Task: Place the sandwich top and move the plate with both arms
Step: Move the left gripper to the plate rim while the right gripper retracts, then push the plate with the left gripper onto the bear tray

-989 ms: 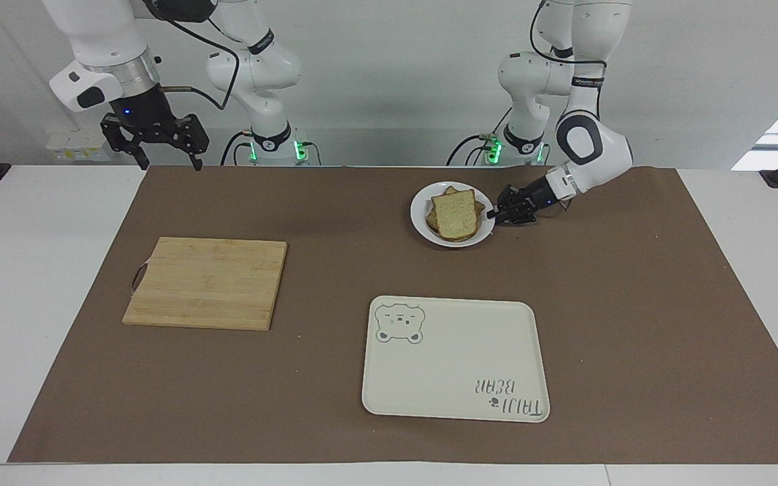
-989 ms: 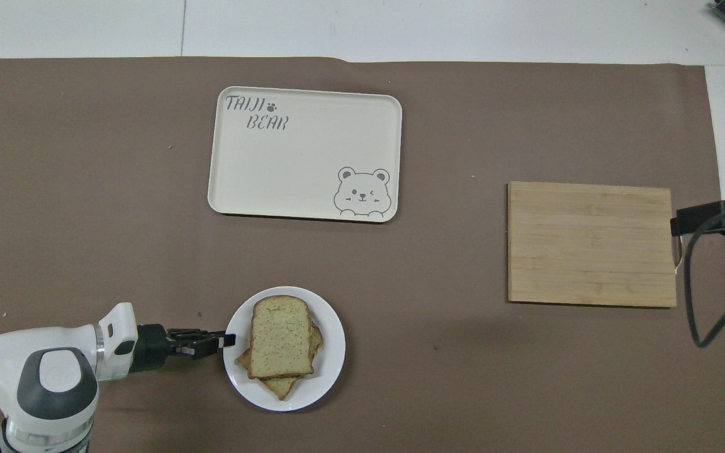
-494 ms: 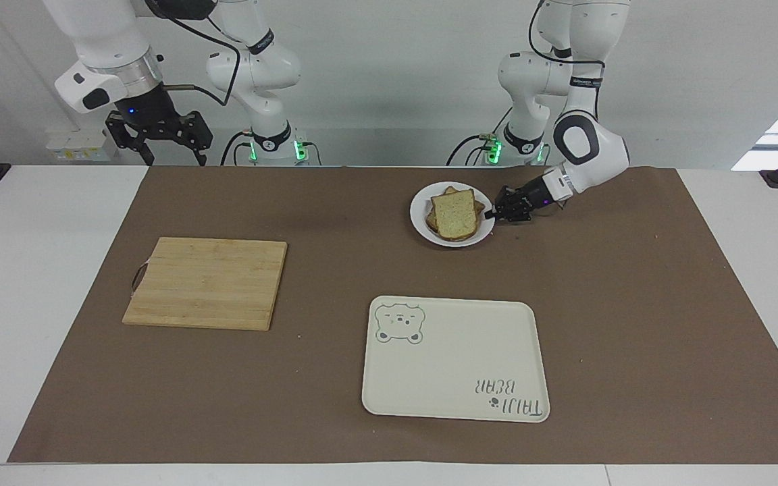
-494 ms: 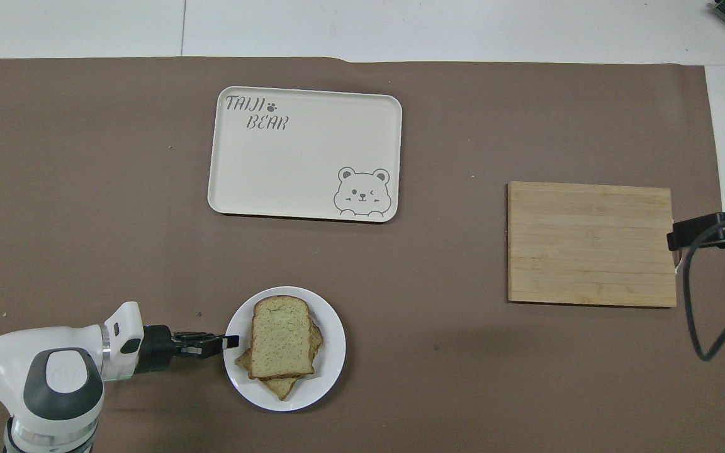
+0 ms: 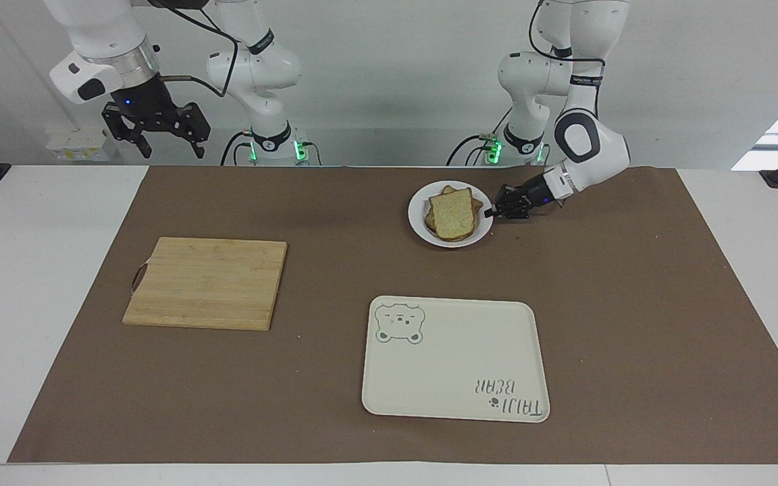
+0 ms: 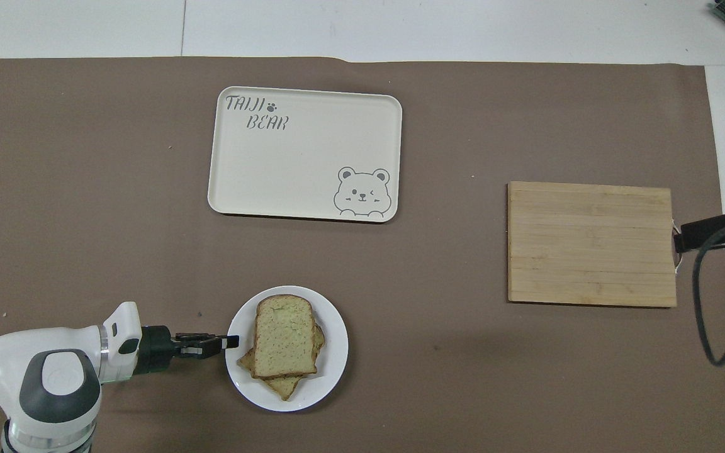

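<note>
Plate (image 5: 418,223) still on the table, rim pinched by left claw (image 5: 491,212).

Bright, even light from above; soft faint shadows, no glare, both views sharp.

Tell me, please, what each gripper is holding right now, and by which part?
The left gripper is shut on the plate, pinching its rim at the left arm's end. The right gripper is open and holds nothing.
</note>
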Robot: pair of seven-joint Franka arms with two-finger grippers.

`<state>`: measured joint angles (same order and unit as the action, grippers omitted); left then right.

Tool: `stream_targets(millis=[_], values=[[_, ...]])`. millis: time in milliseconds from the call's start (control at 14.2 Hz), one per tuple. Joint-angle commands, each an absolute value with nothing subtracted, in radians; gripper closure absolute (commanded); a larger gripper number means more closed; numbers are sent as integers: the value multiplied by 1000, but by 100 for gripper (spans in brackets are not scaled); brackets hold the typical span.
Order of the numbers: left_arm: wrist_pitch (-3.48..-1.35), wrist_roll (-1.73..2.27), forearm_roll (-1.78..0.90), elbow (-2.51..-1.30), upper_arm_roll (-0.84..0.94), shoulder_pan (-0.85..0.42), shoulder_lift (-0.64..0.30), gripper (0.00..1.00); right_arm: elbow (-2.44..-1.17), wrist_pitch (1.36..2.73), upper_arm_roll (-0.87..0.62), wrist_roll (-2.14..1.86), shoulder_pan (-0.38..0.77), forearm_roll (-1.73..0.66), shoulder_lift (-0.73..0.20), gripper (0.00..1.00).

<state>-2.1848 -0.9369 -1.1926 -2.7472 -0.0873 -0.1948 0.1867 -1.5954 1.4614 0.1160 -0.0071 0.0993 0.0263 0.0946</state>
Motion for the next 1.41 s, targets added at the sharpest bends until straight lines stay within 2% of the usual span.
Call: stream_targets(millis=[0,141,494,706,989,1342], values=[[-2189,-919,-1207,-2764,-92,-235,196,100,-1562,1450,114,-25,90,5,74,0],[-2142,-914,-1209,-2743,-94,-229,187,100,-1569,1451,114,-22,92,8,83,0],[-2008,-905,-1207,-2588,-100,-190,88,100,-1571,1448,114,-26,92,8,84,0],[-1934,-864,-1207,-2449,-97,-146,6,100,-1571,1450,115,-26,92,8,84,0],[-1956,-798,-1197,-2242,-97,-153,-118,100,-1571,1448,115,-26,92,8,84,0],[-1950,-721,-1193,-2047,-91,-118,-236,100,-1571,1448,115,-26,92,8,84,0]])
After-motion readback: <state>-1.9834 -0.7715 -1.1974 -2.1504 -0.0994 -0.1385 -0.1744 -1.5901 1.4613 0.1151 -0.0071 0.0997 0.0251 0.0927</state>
